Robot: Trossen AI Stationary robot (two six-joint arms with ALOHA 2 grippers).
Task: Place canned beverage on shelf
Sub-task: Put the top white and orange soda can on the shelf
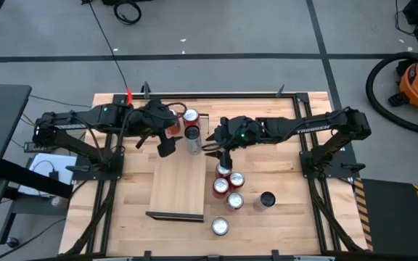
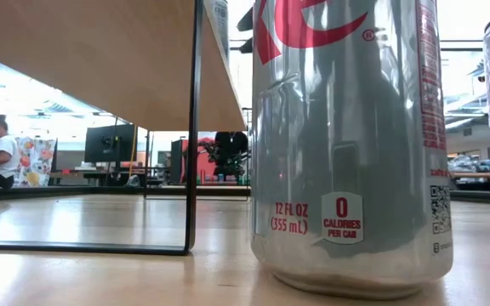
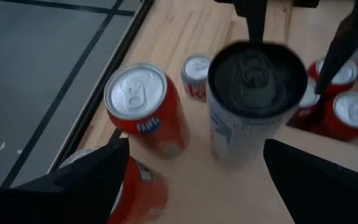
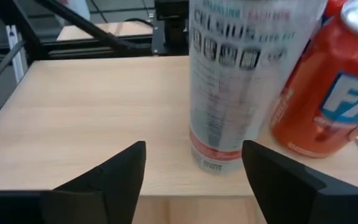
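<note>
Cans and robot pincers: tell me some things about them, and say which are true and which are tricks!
1. The tall can stands upright on the shelf. True.
2. The right pincer is squeezing the tall can. False: it is open, and the can stands just ahead of it, untouched.
3. The left pincer is open. True.
4. The black can is on the shelf. False: it stands on the table, beside the red cans.
</note>
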